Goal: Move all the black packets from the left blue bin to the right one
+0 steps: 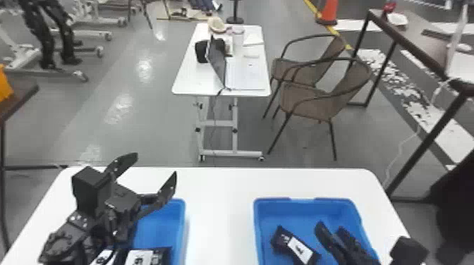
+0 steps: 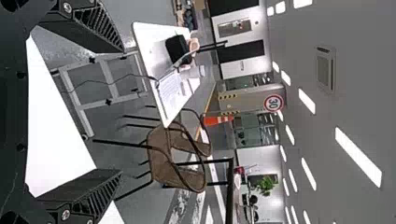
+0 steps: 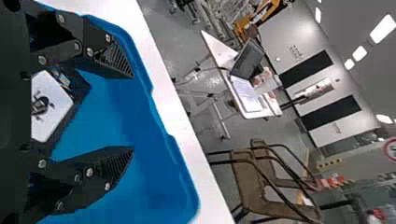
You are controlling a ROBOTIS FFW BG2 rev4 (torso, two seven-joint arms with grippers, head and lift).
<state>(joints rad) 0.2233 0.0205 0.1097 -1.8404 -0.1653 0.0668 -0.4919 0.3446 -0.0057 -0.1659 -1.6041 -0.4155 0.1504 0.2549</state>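
Over the left bin (image 1: 179,220), we seem between picks: our wide left end effector (image 1: 153,165) must next descend to the packets (image 1: 143,258) there, our wide right end effector (image 3: 133,113) near the packet (image 1: 298,248) in the right bin (image 1: 282,208).

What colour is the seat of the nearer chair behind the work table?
Brown, on the nearer chair; the head view shows it best.

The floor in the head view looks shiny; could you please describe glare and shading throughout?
Head view: glare patches on the floor, a faint shadow on the white table beside the left blue bin; left wrist view: bright ceiling lights, white table nearly washed out; right wrist view: darker shading inside the right blue bin.
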